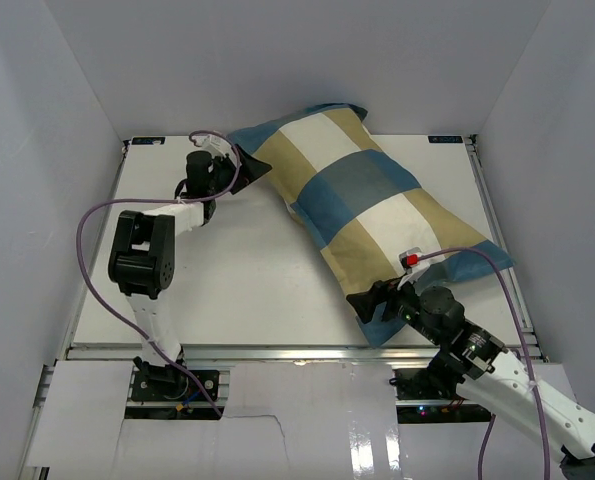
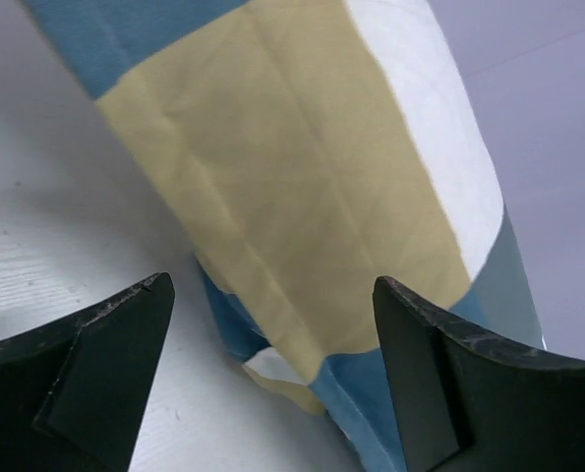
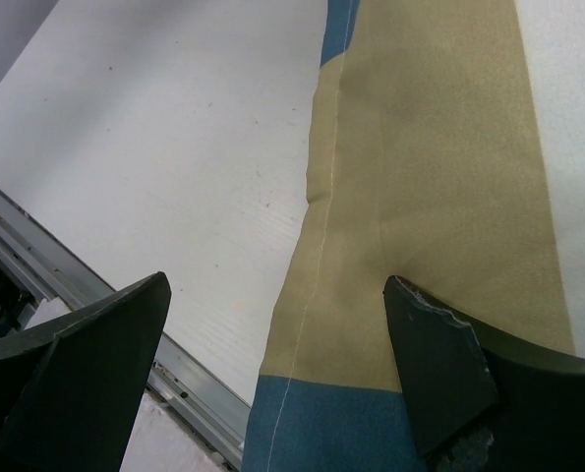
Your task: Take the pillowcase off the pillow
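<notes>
The pillowcase (image 1: pixel 367 190), in blue, tan and cream blocks, lies plump and diagonal on the white table (image 1: pixel 227 280), from back centre to front right. The white pillow is hidden inside it. My left gripper (image 1: pixel 237 166) is open at the case's far-left corner. In the left wrist view the corner's tan and blue fabric (image 2: pixel 302 177) lies between the spread fingers of the left gripper (image 2: pixel 272 285), and a small white patch (image 2: pixel 267 366) shows at the tip. My right gripper (image 1: pixel 369 300) is open at the near corner. In the right wrist view the right gripper (image 3: pixel 277 283) straddles the tan and blue edge (image 3: pixel 420 177).
White enclosure walls (image 1: pixel 57 120) stand at the left, back and right. A metal rail (image 3: pixel 194 383) runs along the table's front edge, just below the near corner of the case. Purple cables (image 1: pixel 87 260) trail from both arms.
</notes>
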Motion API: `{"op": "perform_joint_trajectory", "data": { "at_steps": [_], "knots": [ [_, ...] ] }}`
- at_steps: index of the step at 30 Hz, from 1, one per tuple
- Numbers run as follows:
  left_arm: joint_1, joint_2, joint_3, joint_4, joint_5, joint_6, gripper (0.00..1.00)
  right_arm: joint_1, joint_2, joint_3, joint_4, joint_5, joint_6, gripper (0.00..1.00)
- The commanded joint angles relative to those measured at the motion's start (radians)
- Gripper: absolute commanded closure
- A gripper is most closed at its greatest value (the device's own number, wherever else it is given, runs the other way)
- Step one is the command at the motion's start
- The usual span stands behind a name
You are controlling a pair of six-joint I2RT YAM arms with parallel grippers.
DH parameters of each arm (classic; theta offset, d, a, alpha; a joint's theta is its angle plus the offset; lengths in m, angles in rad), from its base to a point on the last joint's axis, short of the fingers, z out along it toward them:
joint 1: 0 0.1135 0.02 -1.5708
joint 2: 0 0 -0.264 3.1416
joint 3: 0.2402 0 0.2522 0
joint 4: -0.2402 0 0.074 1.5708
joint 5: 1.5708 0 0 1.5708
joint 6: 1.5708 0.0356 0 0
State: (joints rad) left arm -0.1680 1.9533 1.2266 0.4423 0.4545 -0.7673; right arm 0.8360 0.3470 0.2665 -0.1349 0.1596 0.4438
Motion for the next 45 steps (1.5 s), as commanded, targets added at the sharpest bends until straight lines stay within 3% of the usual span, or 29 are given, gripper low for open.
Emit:
{"op": "perform_joint_trajectory", "data": {
  "at_steps": [1, 10, 20, 24, 25, 26, 28, 31, 35, 39, 42, 45],
  "knots": [
    [0.039, 0.022, -0.019, 0.200, 0.122, -0.076, 0.09, 0.000, -0.029, 0.045, -0.003, -0.006, -0.023, 0.05],
    [0.055, 0.243, 0.068, 0.438, 0.191, -0.156, 0.10, 0.002, -0.042, 0.065, -0.011, -0.052, -0.063, 0.06],
    [0.042, 0.436, 0.264, 0.588, 0.207, -0.193, 0.12, 0.000, -0.059, 0.060, 0.000, -0.063, -0.085, 0.06],
    [0.041, 0.496, 0.367, 0.625, 0.240, -0.308, 0.25, 0.000, -0.045, 0.042, 0.030, -0.055, -0.093, 0.06],
    [0.041, 0.499, 0.370, 0.634, 0.242, -0.326, 0.42, 0.002, -0.030, 0.043, 0.031, -0.054, -0.094, 0.06],
    [0.041, 0.498, 0.360, 0.641, 0.239, -0.351, 0.52, 0.002, -0.022, 0.045, 0.031, -0.055, -0.096, 0.06],
    [0.042, 0.464, 0.323, 0.642, 0.234, -0.360, 0.77, 0.002, -0.003, 0.050, 0.032, -0.063, -0.096, 0.06],
    [0.047, 0.328, 0.158, 0.651, 0.175, -0.348, 1.00, 0.000, 0.012, 0.048, 0.055, -0.058, -0.083, 0.06],
    [0.045, 0.078, -0.088, 0.589, 0.096, -0.300, 1.00, 0.002, 0.082, 0.014, 0.087, 0.072, -0.065, 0.04],
    [-0.008, -0.225, -0.394, 0.471, -0.043, -0.225, 1.00, 0.006, 0.258, 0.106, 0.017, 0.058, -0.063, 0.03],
    [-0.044, -0.457, -0.511, 0.333, -0.144, -0.170, 1.00, 0.031, 0.329, 0.158, -0.006, 0.084, -0.062, 0.07],
    [-0.096, -0.652, -0.535, 0.158, -0.230, -0.124, 1.00, 0.066, 0.359, 0.194, -0.037, 0.173, -0.060, 0.10]
  ]
}}
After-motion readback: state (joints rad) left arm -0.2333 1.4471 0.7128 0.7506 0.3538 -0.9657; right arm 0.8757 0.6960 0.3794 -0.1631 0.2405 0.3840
